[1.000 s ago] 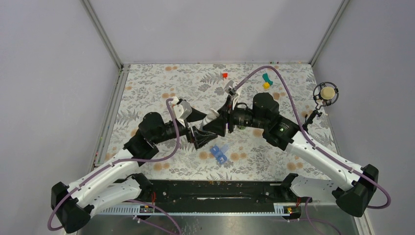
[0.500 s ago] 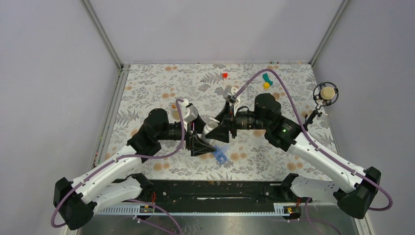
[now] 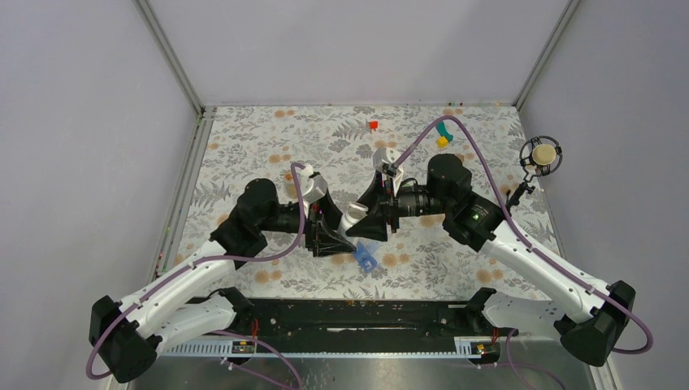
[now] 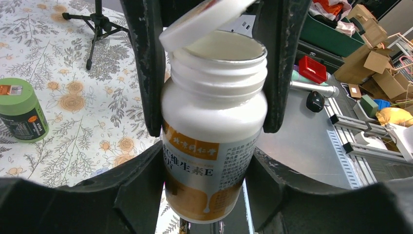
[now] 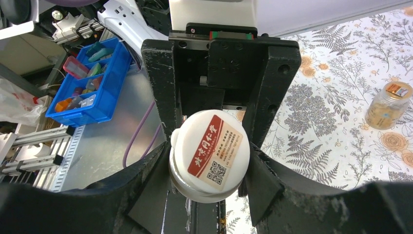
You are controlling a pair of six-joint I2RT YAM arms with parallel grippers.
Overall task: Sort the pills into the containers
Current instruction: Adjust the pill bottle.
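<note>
Left gripper [image 3: 344, 232] has narrowed its jaws over the last second, and the right gripper [image 3: 367, 214] has swung nearer with its load, so the two now meet over the middle of the floral table [image 3: 244, 146], grey walls on three sides. A small red block [image 3: 373, 125] sits at the far edge, a teal-and-yellow piece [image 3: 442, 132] far right, and a microphone on a tripod [image 3: 541, 154] at the right side. A green bottle [image 4: 22, 109] and an amber jar [image 5: 387, 105] stand out on the cloth.

The blue pill box [image 3: 366, 257] lies near centre, partly covered by the grippers; its contents can't be made out. Above it, the white pill bottle [image 4: 214, 112] hangs tilted between both arms, its lid [image 4: 195, 24] lifted askew off the open mouth. No pills can be seen inside.

Both arms reach inward, elbows out. The left fingers [image 4: 141, 190] press against the labelled body; the right fingers [image 5: 156, 190] clasp the lid end.
</note>
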